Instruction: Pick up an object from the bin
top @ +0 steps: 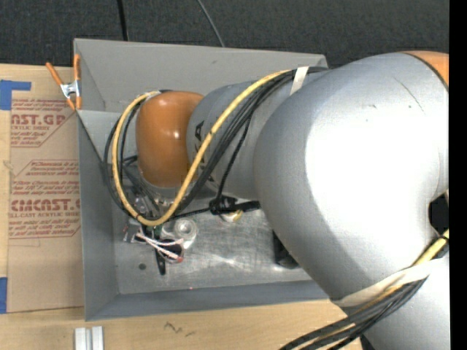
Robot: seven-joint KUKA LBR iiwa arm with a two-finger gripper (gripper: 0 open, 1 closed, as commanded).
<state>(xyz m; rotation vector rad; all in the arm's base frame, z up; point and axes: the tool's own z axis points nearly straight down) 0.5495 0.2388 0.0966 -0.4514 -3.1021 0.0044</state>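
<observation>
My gripper (169, 236) is low in the bin's front left part, under the arm's orange wrist cover, close to the floor. Its body shows as a cluster of metal parts and thin wires. A black object (283, 252) lies on the bin floor to the gripper's right, partly hidden by the arm. A small pale thing (232, 214) sits on the floor to the right of the gripper, by the arm's edge. I see nothing held.
The big grey arm covers the right and middle of the bin, and black and yellow cables loop round the wrist. The bin's left wall stands close beside the gripper. A strip of bare floor shows along the front wall.
</observation>
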